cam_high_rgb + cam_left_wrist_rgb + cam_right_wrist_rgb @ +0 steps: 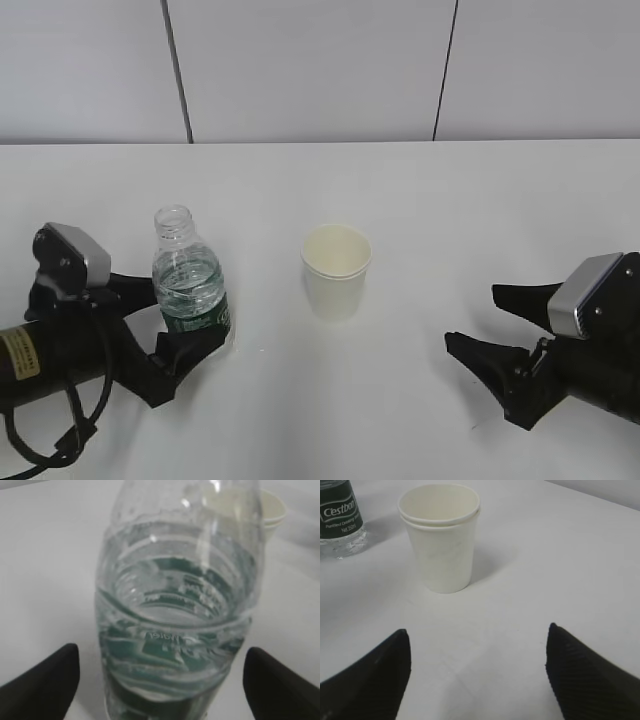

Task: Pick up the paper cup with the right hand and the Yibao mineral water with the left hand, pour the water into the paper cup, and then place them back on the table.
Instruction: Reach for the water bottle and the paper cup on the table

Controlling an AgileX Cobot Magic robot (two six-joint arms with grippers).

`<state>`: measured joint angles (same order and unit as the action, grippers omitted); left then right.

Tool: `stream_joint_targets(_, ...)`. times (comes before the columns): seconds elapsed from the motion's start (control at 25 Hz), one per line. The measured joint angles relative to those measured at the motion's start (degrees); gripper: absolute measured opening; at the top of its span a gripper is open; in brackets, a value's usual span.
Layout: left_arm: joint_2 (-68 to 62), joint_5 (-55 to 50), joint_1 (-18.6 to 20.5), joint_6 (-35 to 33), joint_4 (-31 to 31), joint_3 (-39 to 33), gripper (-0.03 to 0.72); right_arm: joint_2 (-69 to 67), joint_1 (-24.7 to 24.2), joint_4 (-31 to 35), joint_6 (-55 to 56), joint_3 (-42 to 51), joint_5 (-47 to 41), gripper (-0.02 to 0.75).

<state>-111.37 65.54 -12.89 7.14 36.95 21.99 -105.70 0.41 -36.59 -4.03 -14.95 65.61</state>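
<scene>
The Yibao mineral water bottle [187, 283], clear, capless and green-labelled, stands upright on the white table [420, 200] at the left. My left gripper [190, 318] is open with a finger on each side of the bottle's lower half. In the left wrist view the bottle [180, 620] fills the gap of the gripper [161, 650], and table shows between it and each finger. The paper cup [337, 270] stands upright at the middle. My right gripper [471, 315] is open and empty to the cup's right. In the right wrist view the cup [440, 545] is ahead of the gripper [477, 630], left of centre.
A grey panelled wall [300, 70] runs behind the table's far edge. The bottle's base [340, 515] shows at the top left of the right wrist view. The cup's rim [272, 510] shows behind the bottle in the left wrist view.
</scene>
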Motion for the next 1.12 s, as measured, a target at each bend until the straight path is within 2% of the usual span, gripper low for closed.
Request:
stream_joint_targets(0.2, -2.84, 0.05, -2.30, 0.19, -0.10, 3.17, 0.605, 0.00, 0.00, 0.00, 0.00, 0.00, 0.00, 0.659)
stream_joint_targets(0.52, -3.96, -0.03, -2.64, 0.24, -3.76, 3.93, 0.585, 0.00, 0.00, 0.00, 0.00, 0.00, 0.00, 0.648)
stream_joint_targets(0.88, -3.96, 0.02, -2.69, 0.24, -3.74, 3.98, 0.433, 0.00, 0.00, 0.00, 0.00, -0.10, 0.00, 0.640)
stream_joint_targets(1.12, -3.96, 0.02, -2.69, 0.24, -3.74, 3.98, 0.405, 0.00, 0.00, -2.43, -0.10, -1.46, 0.03, 0.627)
